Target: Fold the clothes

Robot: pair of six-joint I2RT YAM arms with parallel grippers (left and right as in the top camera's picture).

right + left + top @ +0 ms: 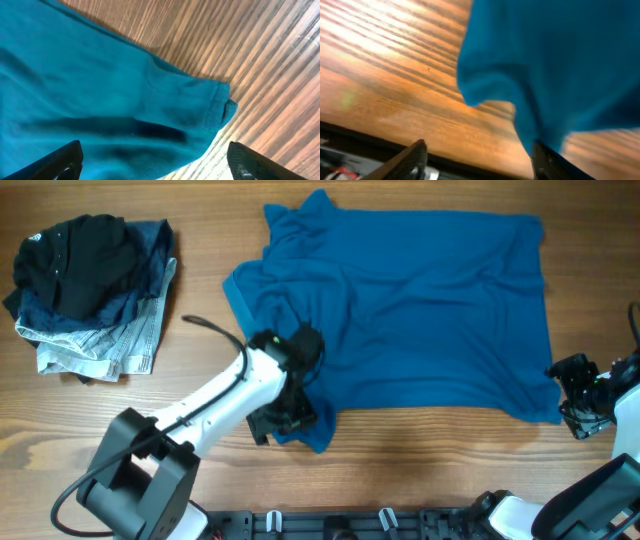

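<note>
The royal-blue garment (pixel 420 310) lies spread and wrinkled on the wooden table, with a bunched flap at its lower left. My left gripper (pixel 287 418) is over that lower-left corner. In the left wrist view it is open (pixel 480 150), and a fold of the blue cloth (pixel 550 60) hangs down against its right finger. My right gripper (pixel 577 402) is at the garment's lower-right corner. In the right wrist view it is open (pixel 155 157), with the blue hem corner (pixel 200 110) lying between its fingers.
A pile of other clothes sits at the far left: a black garment (pixel 80 250) on top of pale denim jeans (pixel 110 345). Bare wood (pixel 430 460) runs along the front edge. A black cable (pixel 210 328) loops off the left arm.
</note>
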